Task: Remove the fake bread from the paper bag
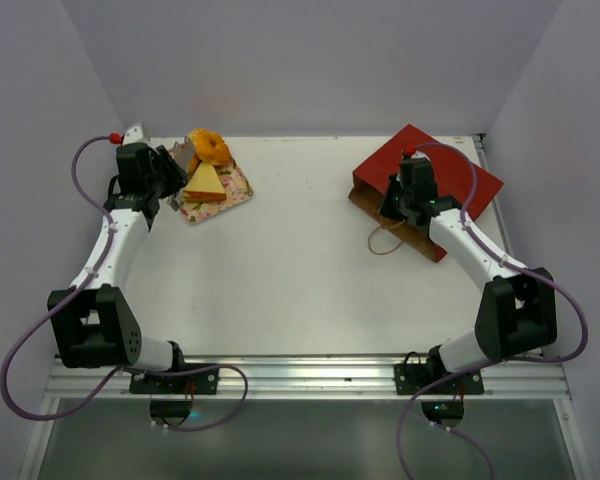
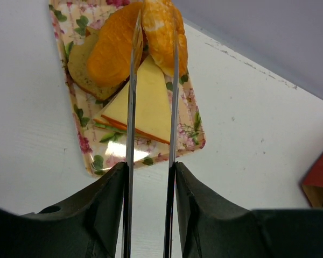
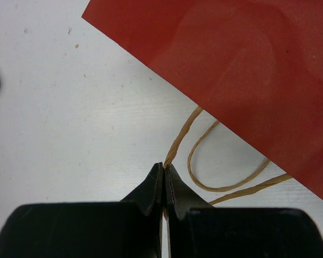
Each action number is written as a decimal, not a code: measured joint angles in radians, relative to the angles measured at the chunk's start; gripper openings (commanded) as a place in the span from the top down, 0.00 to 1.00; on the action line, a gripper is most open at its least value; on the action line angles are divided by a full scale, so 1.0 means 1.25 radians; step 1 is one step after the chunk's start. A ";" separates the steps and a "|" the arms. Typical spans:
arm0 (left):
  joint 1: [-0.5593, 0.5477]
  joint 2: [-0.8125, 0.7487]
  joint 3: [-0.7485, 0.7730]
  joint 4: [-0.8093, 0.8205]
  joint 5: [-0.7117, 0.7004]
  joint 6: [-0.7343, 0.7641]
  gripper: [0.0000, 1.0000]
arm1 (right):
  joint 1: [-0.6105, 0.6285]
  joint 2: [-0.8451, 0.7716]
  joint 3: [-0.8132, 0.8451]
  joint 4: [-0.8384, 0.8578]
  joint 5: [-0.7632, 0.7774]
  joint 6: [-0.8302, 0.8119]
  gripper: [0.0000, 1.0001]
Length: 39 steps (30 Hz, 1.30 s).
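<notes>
The fake bread lies on a floral tray (image 1: 238, 190) at the back left: a ring doughnut (image 1: 212, 147) and a yellow sandwich wedge (image 1: 206, 182). The left wrist view shows an orange bun (image 2: 110, 54), the doughnut (image 2: 161, 32), the wedge (image 2: 145, 102) and a tan slice (image 2: 79, 70). My left gripper (image 1: 178, 162) (image 2: 154, 19) is open, its thin blades reaching over the pieces. The dark-red paper bag (image 1: 450, 175) (image 3: 247, 70) lies flat at the back right. My right gripper (image 1: 393, 210) (image 3: 165, 167) is shut on its cord handle (image 3: 178, 141). The bag's brown inside shows at its mouth.
The tray (image 2: 97, 158) sits near the left wall and the table's back edge. A second cord loop (image 3: 215, 185) (image 1: 383, 240) lies on the white table in front of the bag. The bag's corner shows at the right edge of the left wrist view (image 2: 322, 172).
</notes>
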 measured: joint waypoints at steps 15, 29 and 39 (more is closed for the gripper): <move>-0.075 -0.153 -0.163 0.036 0.119 0.004 0.56 | 0.000 -0.010 0.000 -0.001 -0.012 -0.007 1.00; -0.364 -0.199 -0.341 0.222 0.117 0.023 0.56 | 0.000 -0.078 -0.001 -0.012 -0.014 -0.018 1.00; -0.561 -0.140 -0.381 0.338 0.015 0.042 0.56 | 0.000 -0.106 -0.001 -0.023 -0.014 -0.029 1.00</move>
